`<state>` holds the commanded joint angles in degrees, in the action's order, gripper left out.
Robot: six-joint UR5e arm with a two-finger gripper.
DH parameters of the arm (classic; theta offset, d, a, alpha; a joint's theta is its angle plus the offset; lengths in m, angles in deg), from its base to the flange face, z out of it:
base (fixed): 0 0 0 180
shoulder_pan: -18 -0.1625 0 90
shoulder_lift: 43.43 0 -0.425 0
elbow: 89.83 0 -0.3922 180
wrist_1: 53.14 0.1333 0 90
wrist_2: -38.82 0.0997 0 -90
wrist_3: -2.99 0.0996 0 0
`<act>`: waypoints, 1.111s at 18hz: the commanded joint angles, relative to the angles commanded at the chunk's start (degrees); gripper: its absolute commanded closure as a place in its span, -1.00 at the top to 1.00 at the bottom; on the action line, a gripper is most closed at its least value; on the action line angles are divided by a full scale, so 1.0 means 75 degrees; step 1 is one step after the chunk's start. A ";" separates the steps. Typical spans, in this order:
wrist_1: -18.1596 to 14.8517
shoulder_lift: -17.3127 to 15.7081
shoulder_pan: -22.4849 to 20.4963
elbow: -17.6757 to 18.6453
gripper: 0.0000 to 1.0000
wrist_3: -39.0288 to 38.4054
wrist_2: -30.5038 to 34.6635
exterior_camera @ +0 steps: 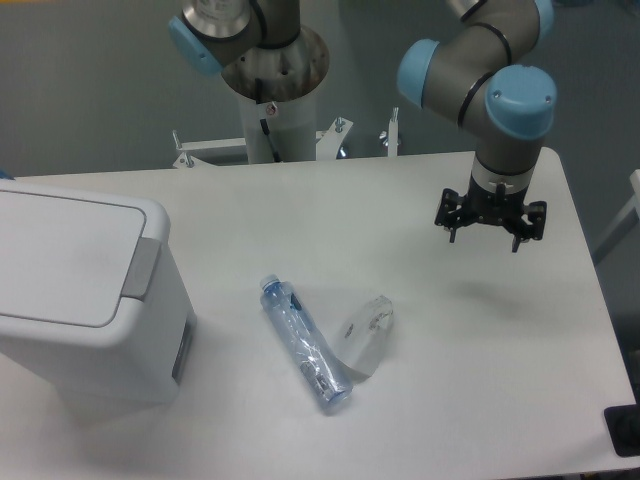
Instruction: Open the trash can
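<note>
The trash can (85, 295) sits at the left edge of the frame on the bench (300, 210), lid down. At the right, well apart from it, the hand (489, 232) hangs above the bench, fingers apart, holding nothing. A clear bottle (306, 343) lies near the centre.

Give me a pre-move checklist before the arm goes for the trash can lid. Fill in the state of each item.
1. Trash can lid shut, so there is work to do: ok.
2. Grey push tab unobstructed from above: ok.
3. Gripper empty: ok, nothing seen between the fingers.
4. Gripper near the tab: not ok, it hangs over the far right of the table.
5. Path leftward free: ok; the clear bottle and a crumpled clear piece lie flat between, gripper well above them.
6. Fingers open or shut: open.
</note>
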<state>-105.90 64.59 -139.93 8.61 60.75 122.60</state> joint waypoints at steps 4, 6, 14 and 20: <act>0.0190 0.0023 0.0023 0.0024 1.00 -0.1021 -0.0448; 0.0190 0.0023 0.0081 -0.0034 1.00 -0.1196 -0.0518; 0.0178 0.0012 0.0561 -0.0900 1.00 -0.3668 -0.1772; 0.0190 -0.0128 0.1078 -0.1311 1.00 -0.4442 -0.2299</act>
<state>-104.47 63.62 -131.85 -1.23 27.43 105.36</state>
